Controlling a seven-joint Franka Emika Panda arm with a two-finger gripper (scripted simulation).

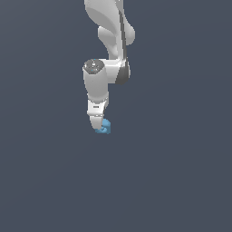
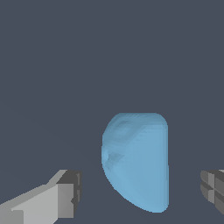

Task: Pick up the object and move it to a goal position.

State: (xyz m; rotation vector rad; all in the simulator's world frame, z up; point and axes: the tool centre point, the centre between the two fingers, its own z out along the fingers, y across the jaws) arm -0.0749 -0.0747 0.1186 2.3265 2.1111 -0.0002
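The object (image 2: 138, 162) is a small light-blue blocky piece with rounded corners. In the wrist view it lies between my two fingers, with a gap on each side, so neither pad touches it. My gripper (image 2: 140, 192) is open around it. In the exterior view the object (image 1: 104, 128) shows as a small blue lump at the tip of my gripper (image 1: 99, 127), low on the dark grey floor, partly hidden by the white hand. No goal marker shows.
The white arm (image 1: 108, 45) comes down from the top of the exterior view. The plain dark grey floor (image 1: 181, 181) spreads all around.
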